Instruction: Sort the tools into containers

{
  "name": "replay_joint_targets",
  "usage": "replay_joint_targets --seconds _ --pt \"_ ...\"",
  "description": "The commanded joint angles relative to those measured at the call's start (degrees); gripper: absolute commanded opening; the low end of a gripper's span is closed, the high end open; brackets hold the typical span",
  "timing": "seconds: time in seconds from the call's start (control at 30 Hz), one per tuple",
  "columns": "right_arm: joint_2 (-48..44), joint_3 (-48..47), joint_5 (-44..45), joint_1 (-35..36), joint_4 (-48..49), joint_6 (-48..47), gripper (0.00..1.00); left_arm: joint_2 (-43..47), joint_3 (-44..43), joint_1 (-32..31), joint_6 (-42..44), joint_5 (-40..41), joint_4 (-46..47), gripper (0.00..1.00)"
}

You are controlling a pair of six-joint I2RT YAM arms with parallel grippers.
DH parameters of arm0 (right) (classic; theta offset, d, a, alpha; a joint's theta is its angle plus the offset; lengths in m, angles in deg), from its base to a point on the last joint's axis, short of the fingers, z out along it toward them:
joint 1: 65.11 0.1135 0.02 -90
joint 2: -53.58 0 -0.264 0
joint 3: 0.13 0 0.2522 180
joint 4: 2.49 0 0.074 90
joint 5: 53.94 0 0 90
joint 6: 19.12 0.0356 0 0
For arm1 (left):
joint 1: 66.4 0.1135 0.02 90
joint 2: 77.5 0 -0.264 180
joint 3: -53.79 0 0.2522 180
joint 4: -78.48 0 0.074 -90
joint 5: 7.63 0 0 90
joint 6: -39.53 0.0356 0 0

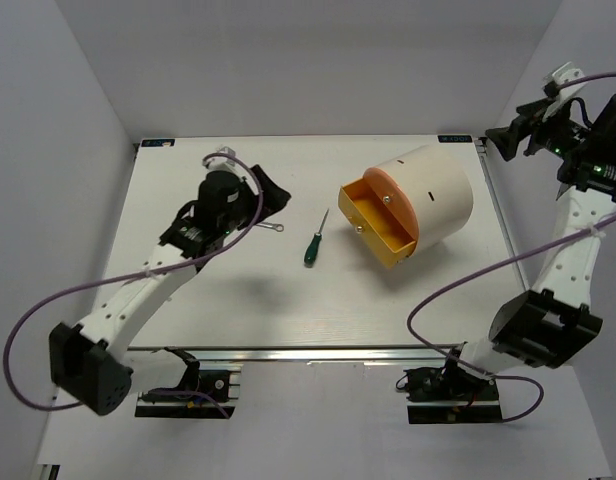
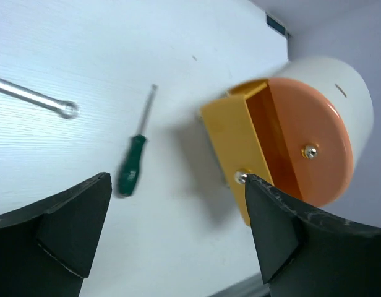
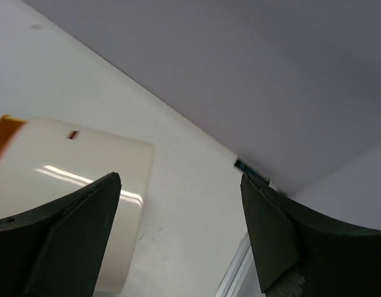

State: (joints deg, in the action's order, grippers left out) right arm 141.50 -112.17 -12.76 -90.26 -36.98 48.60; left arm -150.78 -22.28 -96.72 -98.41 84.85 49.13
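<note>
One green-and-black screwdriver (image 1: 314,241) lies on the white table just left of the cream drum (image 1: 438,185); it also shows in the left wrist view (image 2: 133,162). The drum lies on its side with its orange face (image 2: 308,142) toward the left and a yellow drawer (image 1: 380,228) pulled out. The silver wrench (image 1: 271,227) lies by my left gripper (image 1: 271,200), which is open and empty above it. My right gripper (image 1: 500,140) is open and empty, raised at the table's far right corner behind the drum (image 3: 73,179). No other screwdrivers are in view.
The white table (image 1: 288,300) has grey walls behind and at both sides. A metal rail (image 1: 318,350) runs along its near edge. A purple cable (image 1: 458,280) loops from the right arm over the table's right front.
</note>
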Motion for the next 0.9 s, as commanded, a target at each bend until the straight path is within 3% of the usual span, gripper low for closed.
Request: replay_joint_targets --seconds 0.0,0.07,0.13,0.17,0.2,0.23,0.27,0.3,0.33,0.37,0.4,0.43,0.5,0.57,0.7,0.87 --pt "-7.67 2.82 -23.13 4.20 6.24 -13.28 0.83 8.13 0.78 1.93 6.54 10.96 -12.78 0.98" --pt "-9.95 1.96 -24.50 10.00 -6.29 -27.49 0.83 11.48 1.04 2.99 7.60 12.28 -17.52 0.98" --pt "-10.57 -0.24 -15.06 23.78 -16.75 -42.40 0.83 13.15 1.04 3.43 7.60 13.60 -21.91 0.98" --pt "-10.58 -0.33 -11.69 29.22 -23.24 -44.93 0.82 14.46 1.48 3.61 7.34 13.86 -23.24 0.98" --pt "-10.58 0.10 -8.35 39.54 -24.00 -45.30 0.80 15.17 1.83 3.69 7.08 13.87 -24.21 0.98" --pt "-10.75 2.80 0.13 45.13 -23.40 -40.69 0.78 15.88 2.36 3.70 5.86 13.78 -25.87 0.98" --pt "-10.84 4.74 5.00 50.06 -19.47 -36.73 0.70 16.67 3.58 3.78 5.23 13.60 -26.41 0.98" --pt "-10.75 6.68 9.75 59.42 -17.09 -32.95 0.66 18.59 4.38 3.78 4.62 13.52 -26.76 0.98" --pt "-10.14 10.18 19.80 63.77 -14.28 -28.47 0.59 19.56 5.08 3.78 3.31 13.43 -27.29 0.98" --pt "-9.44 11.43 24.43 67.39 -11.81 -18.86 0.45 20.71 5.78 3.78 2.69 13.51 -27.38 0.98" --pt "-8.56 12.57 28.04 72.82 -8.40 -14.41 0.39 22.98 7.09 3.78 2.07 13.69 -27.64 0.98" --pt "-7.51 13.89 32.34 74.61 -6.71 -10.63 0.35 24.22 7.63 3.78 0.93 14.04 -28.26 0.98" --pt "-6.54 18.90 37.02 78.82 -2.41 0.27 0.39 27.64 8.86 3.78 -0.65 14.74 -28.87 0.98" --pt "-5.22 22.06 43.52 80.77 -1.07 12.27 0.51 29.76 9.39 3.78 -1.36 15.71 -30.37 0.98" --pt "-0.48 23.66 54.34 81.66 0.25 24.96 0.63 33.54 10.10 3.78 -3.20 17.29 -32.92 0.98" --pt "5.94 20.68 66.03 81.49 1.83 34.40 0.74 38.02 11.68 3.78 -5.23 18.87 -35.73 0.98"
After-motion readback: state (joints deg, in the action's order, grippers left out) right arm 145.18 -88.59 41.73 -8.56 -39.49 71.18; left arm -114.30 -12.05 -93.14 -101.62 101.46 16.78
